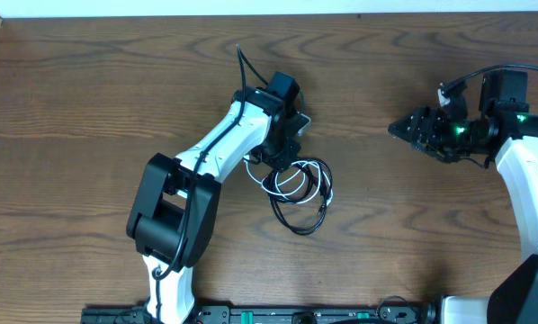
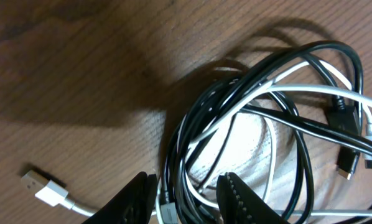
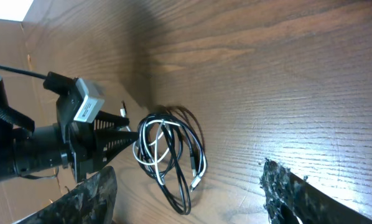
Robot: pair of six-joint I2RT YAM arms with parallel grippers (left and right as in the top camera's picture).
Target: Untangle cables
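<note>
The cables (image 1: 301, 191) lie as a small tangled coil of black cords and one white cord on the wooden table, just right of my left gripper (image 1: 283, 155). In the left wrist view the coil (image 2: 260, 93) fills the right half. My left gripper (image 2: 187, 190) is open and its two jaws straddle several strands at the coil's left edge. The white cord's USB plug (image 2: 40, 186) lies loose to the left. My right gripper (image 1: 404, 129) is open and empty, well to the right of the coil. In the right wrist view the coil (image 3: 167, 152) lies beyond its open jaws (image 3: 186, 177).
The wooden table (image 1: 395, 234) stretches around the coil. A white wall edge (image 1: 251, 7) runs along the table's far side. The left arm's white links (image 1: 210, 148) reach diagonally from the front left.
</note>
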